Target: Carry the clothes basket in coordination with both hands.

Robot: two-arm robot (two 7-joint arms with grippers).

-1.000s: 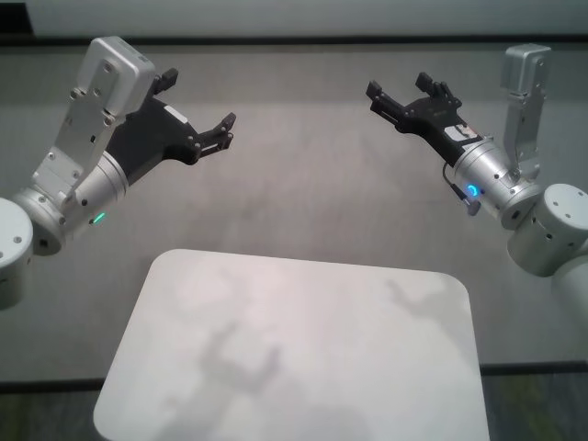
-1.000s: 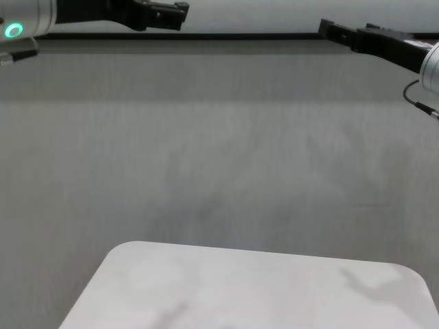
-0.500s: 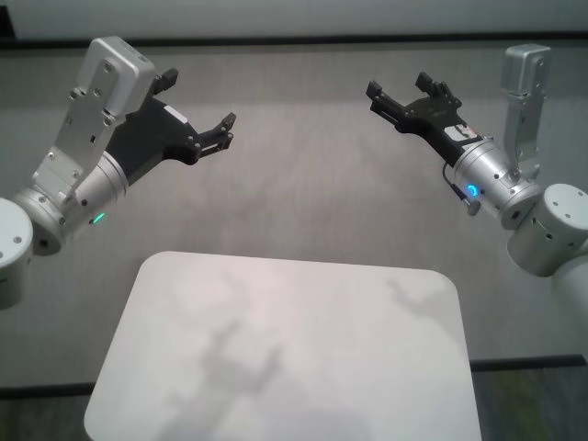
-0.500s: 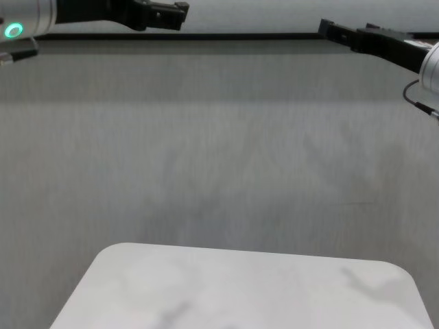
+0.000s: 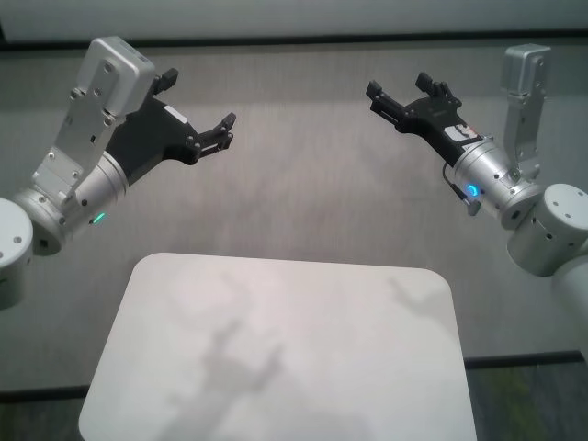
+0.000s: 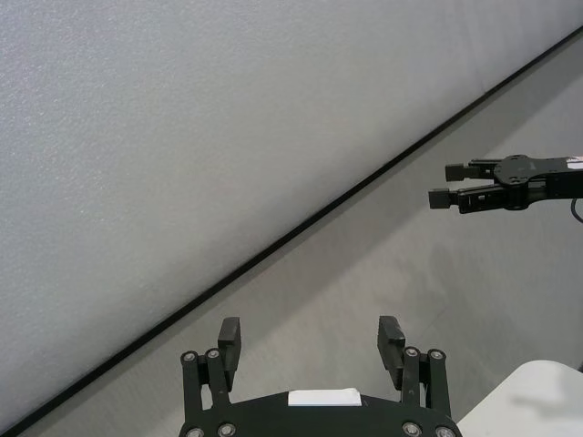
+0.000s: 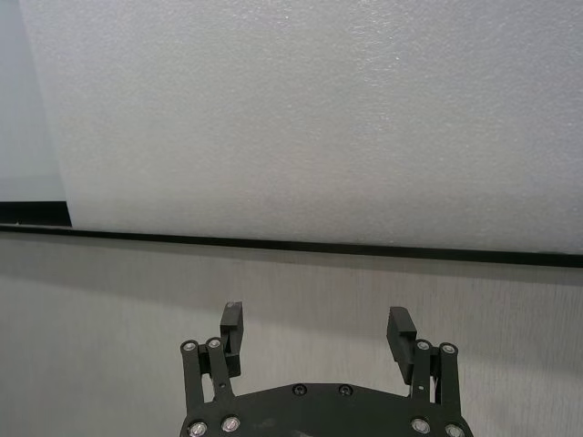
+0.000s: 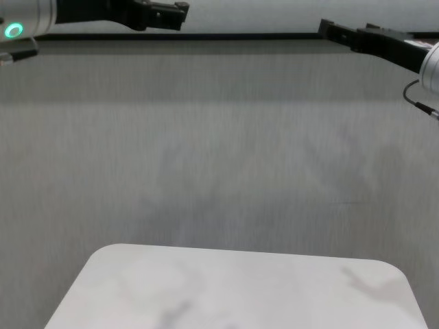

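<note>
The clothes basket is out of view in every frame. My left gripper (image 5: 197, 103) is open and empty, held up in the air at the left above the grey floor. Its fingers (image 6: 230, 335) stand wide apart in the left wrist view. My right gripper (image 5: 402, 90) is open and empty too, raised at the right and facing the left one. It shows far off in the left wrist view (image 6: 455, 187). Both gripper tips show at the top of the chest view, left (image 8: 168, 14) and right (image 8: 336, 30).
A white rounded table top (image 5: 276, 349) lies below and between the arms, bare except for arm shadows; it also shows in the chest view (image 8: 233, 288). Grey carpet (image 5: 303, 202) lies beyond it. A white wall with a black baseboard (image 7: 301, 246) stands behind.
The white table top has drifted a little to the left in the head and chest views. Both arms hold the same open pose.
</note>
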